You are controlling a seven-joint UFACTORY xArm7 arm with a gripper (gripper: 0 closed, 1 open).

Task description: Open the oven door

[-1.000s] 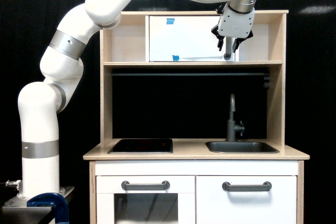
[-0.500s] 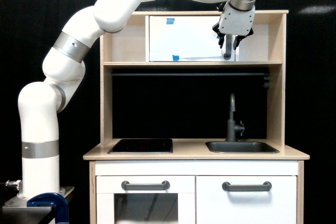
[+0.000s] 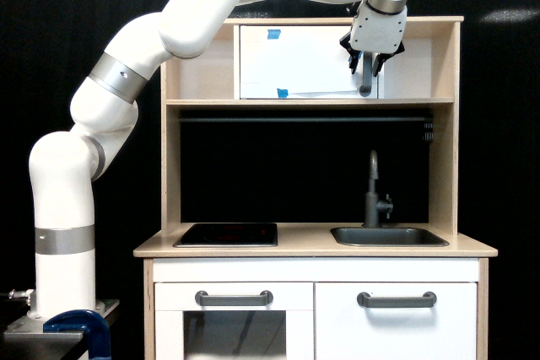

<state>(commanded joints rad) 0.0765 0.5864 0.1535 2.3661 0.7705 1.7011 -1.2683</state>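
The oven door [image 3: 308, 61] is a wide white panel in the upper shelf of the toy kitchen, lying flush with the cabinet front. It carries blue tape pieces [image 3: 273, 34] and a vertical grey bar handle [image 3: 364, 83] at its right edge. My gripper [image 3: 365, 63] hangs from above at the upper part of that handle. Its black fingers [image 3: 353, 60] stand on either side of the bar with small gaps showing, open. Only the lower end of the handle shows below the fingers.
Right of the door is an open wooden cubby [image 3: 418, 61]. Below are a grey faucet [image 3: 373, 191], a sink [image 3: 388, 236] and a black hob [image 3: 228, 234]. Two lower doors have horizontal grey handles [image 3: 234, 298] [image 3: 396, 299]. A blue clamp [image 3: 80, 326] sits by the arm base.
The gripper has moved up a little and in toward the cabinet, looking smaller and closer around the handle. The elbow has swung to the exterior view's right. The door has not moved.
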